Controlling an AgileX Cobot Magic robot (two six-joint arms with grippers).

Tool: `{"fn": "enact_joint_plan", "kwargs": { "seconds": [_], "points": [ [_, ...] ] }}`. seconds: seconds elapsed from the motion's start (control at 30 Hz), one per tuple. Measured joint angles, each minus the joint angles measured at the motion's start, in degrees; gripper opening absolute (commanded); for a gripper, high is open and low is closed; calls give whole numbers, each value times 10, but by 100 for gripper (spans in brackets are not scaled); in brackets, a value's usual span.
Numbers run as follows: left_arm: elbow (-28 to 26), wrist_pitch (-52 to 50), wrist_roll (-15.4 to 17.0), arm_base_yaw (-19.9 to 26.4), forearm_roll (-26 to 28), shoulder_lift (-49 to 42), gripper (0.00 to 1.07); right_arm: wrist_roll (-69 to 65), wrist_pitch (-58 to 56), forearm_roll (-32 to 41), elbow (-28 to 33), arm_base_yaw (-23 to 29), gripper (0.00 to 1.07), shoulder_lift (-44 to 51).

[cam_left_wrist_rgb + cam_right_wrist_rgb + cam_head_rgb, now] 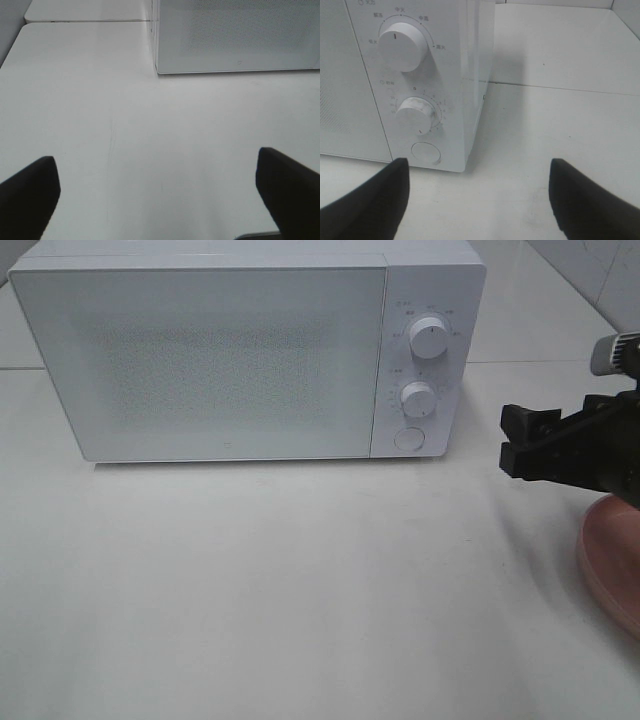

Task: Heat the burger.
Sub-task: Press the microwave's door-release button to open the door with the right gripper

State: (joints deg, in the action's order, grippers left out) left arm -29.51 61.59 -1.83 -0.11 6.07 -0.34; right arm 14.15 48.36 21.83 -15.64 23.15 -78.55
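Observation:
The burger is out of view in all three views. The white microwave (pixel 220 360) stands at the back of the table with its door shut. My right gripper (pixel 512 440) hovers open and empty to the right of the microwave's control panel, above a round pink plate (pixel 612 560). In the right wrist view the right gripper (pixel 477 197) faces the panel's lower corner, its black fingertips (pixel 370 200) spread wide. My left gripper (pixel 157 195) is open over bare table in front of the microwave (pixel 235 35); it does not show in the exterior high view.
The panel carries an upper knob (pixel 402 45), a lower knob (pixel 415 116) and a round button (pixel 425 152). A seam (pixel 560 89) in the white tabletop runs to the right of the microwave. The pink plate is cut off by the right edge.

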Motion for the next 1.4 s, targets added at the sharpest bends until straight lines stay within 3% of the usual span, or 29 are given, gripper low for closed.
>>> {"fn": "enact_joint_plan", "kwargs": {
  "seconds": [0.4, 0.57, 1.03, 1.3, 1.4],
  "points": [
    [0, 0, 0, 0, 0, 0, 100, 68, 149, 233, -13, 190, 75, -107],
    [0, 0, 0, 0, 0, 0, 100, 70, 170, 264, -41, 229, 75, -148],
    [0, 0, 0, 0, 0, 0, 100, 58, 175, 273, -56, 235, 75, -189],
    [0, 0, 0, 0, 0, 0, 100, -38, 177, 273, -56, 235, 75, -189],
    [0, 0, 0, 0, 0, 0, 100, -142, 177, 273, -56, 235, 74, -189]
  ]
}}
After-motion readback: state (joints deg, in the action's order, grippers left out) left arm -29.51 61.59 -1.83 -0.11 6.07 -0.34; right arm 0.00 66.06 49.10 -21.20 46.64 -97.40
